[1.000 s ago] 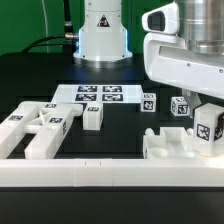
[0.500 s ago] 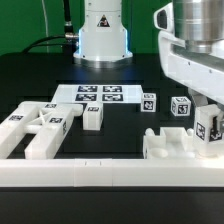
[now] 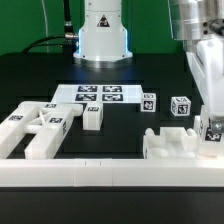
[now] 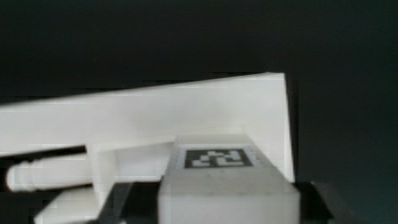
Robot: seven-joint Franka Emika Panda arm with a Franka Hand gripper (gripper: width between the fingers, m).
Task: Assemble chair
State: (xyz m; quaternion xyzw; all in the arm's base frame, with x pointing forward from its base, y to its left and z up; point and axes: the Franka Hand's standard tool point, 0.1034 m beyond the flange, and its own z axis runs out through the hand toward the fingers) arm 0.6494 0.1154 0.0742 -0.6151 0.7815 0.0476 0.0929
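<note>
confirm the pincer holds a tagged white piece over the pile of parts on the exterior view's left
Wrong side. The pincer holds the tagged white piece at the exterior view's right, by the notched white block, not over the left pile. The exterior view shows it.

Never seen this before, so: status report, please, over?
Gripper shut on tagged chair piece. Piece at seat slab, exterior view's right. Nothing blocking in view.

You see glossy white chair pieces [image 3: 40, 125] on a black table [image 3: 30, 80], bearing small black-and-white square tags [image 3: 178, 106]. The marker board [image 3: 100, 94] is white with similar tags, the front rail [image 3: 90, 172] plain white, and the block [image 4: 222, 190] at the wrist camera white, tagged too.
</note>
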